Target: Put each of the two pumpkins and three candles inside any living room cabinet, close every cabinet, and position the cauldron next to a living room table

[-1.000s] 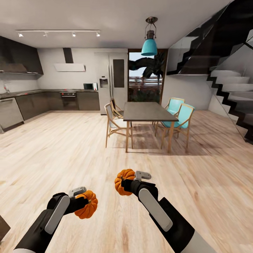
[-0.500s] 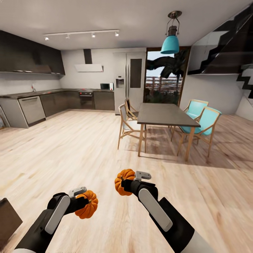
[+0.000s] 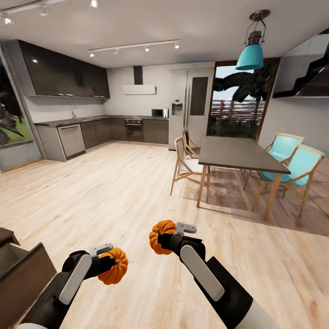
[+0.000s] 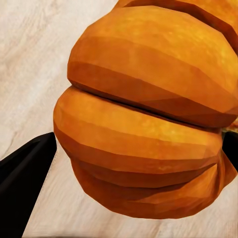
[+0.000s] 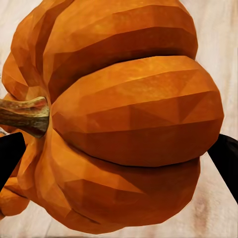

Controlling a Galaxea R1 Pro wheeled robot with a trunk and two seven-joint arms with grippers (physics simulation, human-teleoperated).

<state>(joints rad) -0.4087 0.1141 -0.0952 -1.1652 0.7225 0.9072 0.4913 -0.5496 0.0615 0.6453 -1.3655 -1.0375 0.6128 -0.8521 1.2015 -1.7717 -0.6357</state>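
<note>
Each hand carries a pumpkin above the light plank floor [image 3: 114,192]. The left hand [image 3: 111,264] is clamped around one pumpkin [image 3: 114,272], its dark fingers [image 4: 25,166] pressed against the ribbed sides. The right hand [image 3: 161,238] grips the other pumpkin [image 3: 161,236] (its short stem [image 5: 25,116] points sideways). A dark-brown cabinet [image 3: 20,278] corner sits beside the left arm; a dining table [image 3: 240,154] stands ahead.

Dark brown cabinet [image 3: 20,278] left of left arm, cut by frame edge. Both pumpkins [image 4: 148,114] [image 5: 119,114] overflow wrist frames, hiding jaws' contact. Turquoise chair [image 3: 297,171] partly behind dining table [image 3: 240,153].
</note>
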